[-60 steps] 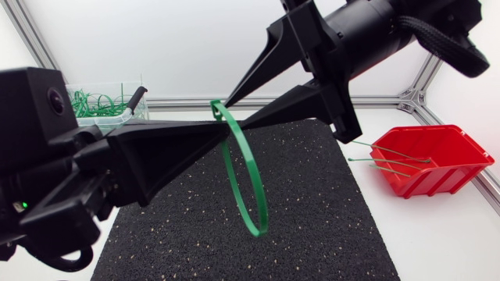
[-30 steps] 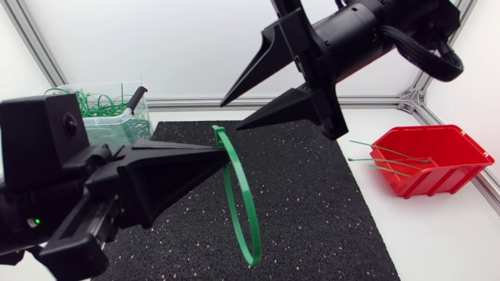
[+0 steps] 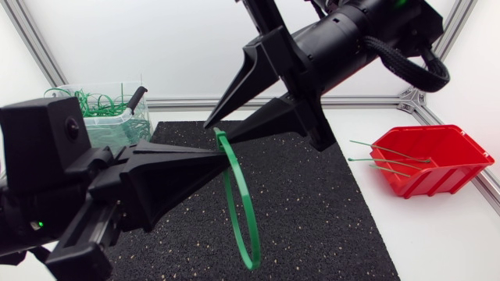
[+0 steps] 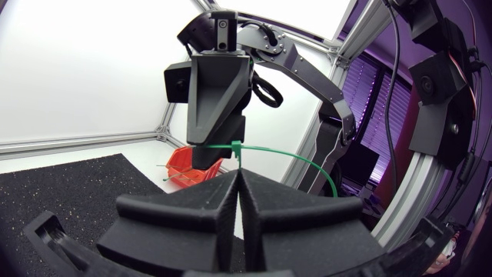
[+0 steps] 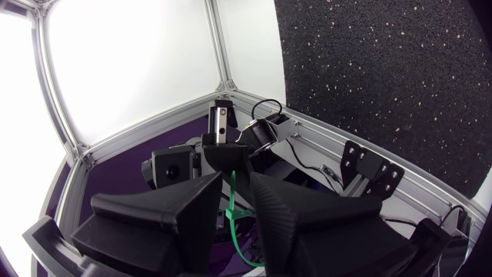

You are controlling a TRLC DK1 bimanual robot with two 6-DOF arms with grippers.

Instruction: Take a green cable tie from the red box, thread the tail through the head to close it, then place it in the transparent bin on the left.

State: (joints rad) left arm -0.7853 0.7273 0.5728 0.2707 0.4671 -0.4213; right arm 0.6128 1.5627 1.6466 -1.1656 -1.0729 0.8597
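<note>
A green cable tie (image 3: 243,211), closed into a loop, hangs above the black mat (image 3: 312,211). My left gripper (image 3: 223,154) is shut on the upper part of the loop, and the left wrist view shows its fingers (image 4: 238,181) pressed together on the tie (image 4: 307,160). From the upper right, my right gripper (image 3: 216,133) stands open with its tips on either side of the loop's top. In the right wrist view the tie (image 5: 233,204) runs through the gap between its fingers (image 5: 177,211), which do not clearly touch it.
The red box (image 3: 437,148) at the right holds a few loose green ties (image 3: 391,161). The transparent bin (image 3: 105,113) at the back left contains several green ties. An aluminium frame rail (image 3: 180,102) runs along the table's back.
My left gripper has carried the loop slightly lower. The right gripper came off the tie's top, then moved down and left until its tips flank the top again.
</note>
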